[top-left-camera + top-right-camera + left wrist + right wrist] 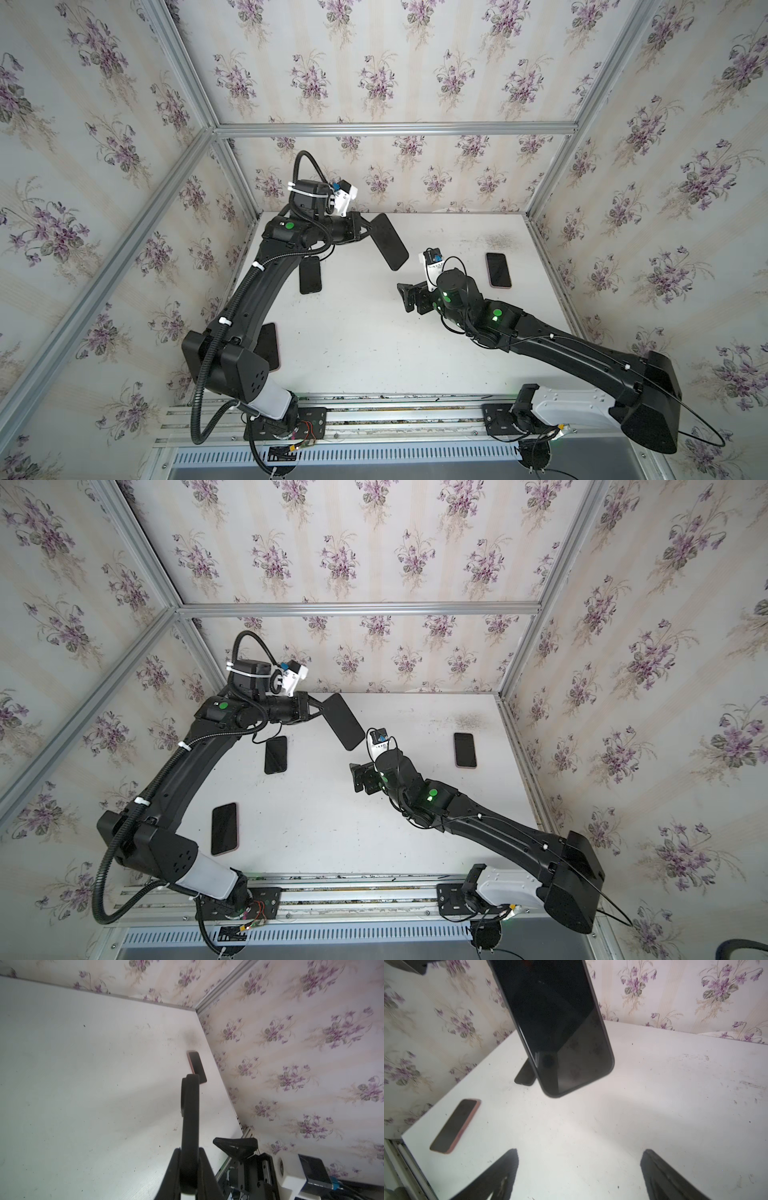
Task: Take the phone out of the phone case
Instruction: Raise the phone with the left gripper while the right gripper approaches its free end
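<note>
A black phone in a black phone case (388, 241) (343, 721) hangs tilted in the air over the back of the white table. My left gripper (365, 230) (318, 710) is shut on its upper end. The left wrist view shows the phone case (190, 1115) edge-on between the jaws of my left gripper (189, 1159). In the right wrist view the dark glossy screen (556, 1022) faces the camera. My right gripper (405, 297) (356, 777) (579, 1153) stands open and holds nothing. It is below and just to the right of the phone's free end, apart from it.
A bare black phone (310, 275) (276, 755) lies under the left arm. A pink-cased phone (498, 270) (464, 750) (197, 1066) lies at the right. Another pink-edged phone (224, 828) (455, 1126) lies at the front left. Papered walls and aluminium rails close the table in.
</note>
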{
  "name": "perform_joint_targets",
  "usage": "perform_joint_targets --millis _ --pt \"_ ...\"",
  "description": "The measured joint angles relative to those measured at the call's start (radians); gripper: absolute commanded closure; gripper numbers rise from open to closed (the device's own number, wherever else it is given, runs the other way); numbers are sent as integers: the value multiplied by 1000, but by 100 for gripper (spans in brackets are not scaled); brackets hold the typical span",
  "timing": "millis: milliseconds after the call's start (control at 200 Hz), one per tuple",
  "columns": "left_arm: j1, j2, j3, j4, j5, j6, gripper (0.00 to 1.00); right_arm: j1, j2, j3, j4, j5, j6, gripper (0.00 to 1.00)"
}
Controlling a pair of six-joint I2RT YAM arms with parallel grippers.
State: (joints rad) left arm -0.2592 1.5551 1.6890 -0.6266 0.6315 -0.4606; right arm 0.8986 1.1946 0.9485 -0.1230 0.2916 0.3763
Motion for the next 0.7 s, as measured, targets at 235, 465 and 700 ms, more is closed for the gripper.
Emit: perform_joint_targets --millis 235,465,700 --pt "55 -35 23 119 1 -193 100 -73 -45 64 -48 -48 179 1" --pt "89 -72 -27 296 2 -423 100 -222 -75 43 32 -264 421 2" --pt "102 -105 -169 500 5 -681 100 -267 -30 53 219 -429 589 7"
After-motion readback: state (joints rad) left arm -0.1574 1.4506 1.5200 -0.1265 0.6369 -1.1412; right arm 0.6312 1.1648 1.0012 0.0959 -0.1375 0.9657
